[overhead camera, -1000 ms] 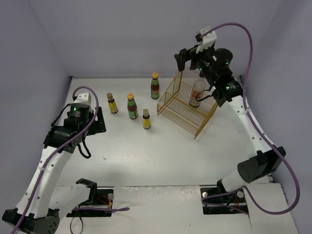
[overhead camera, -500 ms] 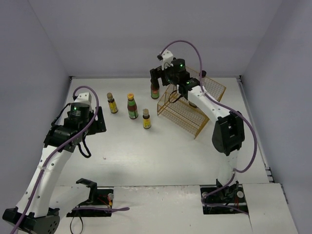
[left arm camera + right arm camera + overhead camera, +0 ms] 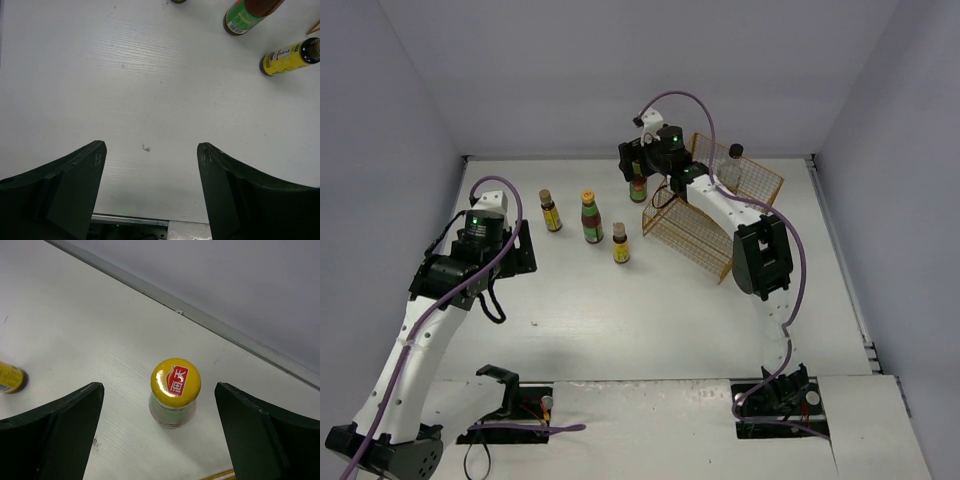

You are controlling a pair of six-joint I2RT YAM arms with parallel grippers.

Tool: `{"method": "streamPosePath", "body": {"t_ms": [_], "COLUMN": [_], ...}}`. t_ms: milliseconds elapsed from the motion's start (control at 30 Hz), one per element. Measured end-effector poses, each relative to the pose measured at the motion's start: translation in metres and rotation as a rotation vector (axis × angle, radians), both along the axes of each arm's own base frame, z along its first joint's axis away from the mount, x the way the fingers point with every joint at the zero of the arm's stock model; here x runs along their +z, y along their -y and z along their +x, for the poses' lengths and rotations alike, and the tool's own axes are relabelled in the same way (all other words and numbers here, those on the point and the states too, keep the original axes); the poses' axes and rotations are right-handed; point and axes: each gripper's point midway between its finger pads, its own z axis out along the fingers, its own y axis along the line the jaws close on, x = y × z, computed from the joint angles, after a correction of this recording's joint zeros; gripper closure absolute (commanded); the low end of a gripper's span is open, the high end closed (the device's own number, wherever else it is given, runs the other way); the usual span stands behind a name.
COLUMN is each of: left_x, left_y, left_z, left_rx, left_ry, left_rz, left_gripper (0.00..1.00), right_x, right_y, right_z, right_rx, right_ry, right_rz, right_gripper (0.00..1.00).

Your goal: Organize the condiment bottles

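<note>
A dark bottle with an orange cap (image 3: 175, 382) stands upright at the back of the table, left of the wire basket (image 3: 760, 185). My right gripper (image 3: 159, 390) is open above it, one finger on each side, not touching; in the top view the gripper (image 3: 636, 168) hides the top of this bottle. The tall clear bottle's black cap (image 3: 735, 152) shows in the basket. The second orange-capped bottle (image 3: 591, 218) and two yellow-label bottles (image 3: 551, 212) (image 3: 620, 244) stand left of the basket. My left gripper (image 3: 150, 147) is open and empty over bare table.
The gold wire basket stands at the back right, and its edge (image 3: 220, 474) shows under my right gripper. The table's back wall edge (image 3: 210, 322) runs close behind the bottle. The left wrist view shows a dark bottle (image 3: 242, 12) and a yellow-label bottle (image 3: 290, 56) far ahead.
My right arm has swung left from over the basket to above the back orange-capped bottle. The tall clear bottle stays in the basket. The left arm has not moved.
</note>
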Motion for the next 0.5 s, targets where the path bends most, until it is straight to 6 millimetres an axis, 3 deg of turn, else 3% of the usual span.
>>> {"method": "streamPosePath", "body": {"t_ms": [167,267,300,367,400,500], "left_x": [-0.001,-0.001,-0.001,-0.001,-0.001,-0.001], "left_y": [-0.001,-0.001,-0.001,-0.001,-0.001,-0.001], "left_z": [-0.001,-0.001,-0.001,-0.001,-0.001,-0.001], "left_rx": [0.002,0.004,0.004,0.004,0.004,0.005], "left_ry": [-0.003,-0.005,-0.005,-0.005,-0.005,-0.005], "left_rz": [0.003,0.005,0.005,0.006,0.006,0.006], "left_gripper": [0.27,0.27,0.27,0.27,0.27,0.27], "right_x": [-0.018,-0.027,-0.029,-0.028,-0.028,-0.025], "right_y": [-0.005,-0.005,-0.005,-0.006,-0.006,-0.006], "right_z": [0.009,0.010,0.011,0.011,0.012,0.013], "right_rx": [-0.007,-0.009,-0.010,-0.011,-0.012,-0.011], "right_ry": [-0.012,-0.024,-0.026,-0.020,-0.019,-0.013], "right_rz": [0.014,0.016,0.017,0.018,0.021,0.030], "right_gripper": [0.18,0.35,0.46,0.60,0.73,0.95]}}
